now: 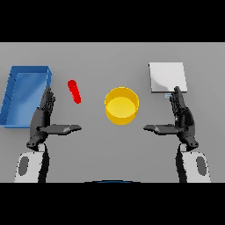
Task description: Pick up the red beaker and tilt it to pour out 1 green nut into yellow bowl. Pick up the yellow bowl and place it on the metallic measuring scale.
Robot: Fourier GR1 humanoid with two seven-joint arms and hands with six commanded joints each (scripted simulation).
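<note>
Left hand [44, 118] released, fingers straight | right hand [181, 118] likewise, idle | small red beaker [74, 91] ahead, just inward of left hand, tilted | likely light, rigid, slippery: grasp mid-body | round yellow bowl [121, 105] between hands | square metallic scale [167, 77] beyond right hand

- A bare test bench or lab-like workspace is suggested, not a home.
- A plain grey table [110, 149] fills the whole view.
- A metallic measuring scale [167, 77] and a red beaker [74, 91] are laid out.
- A blue bin [17, 110] is set at the left.
</note>
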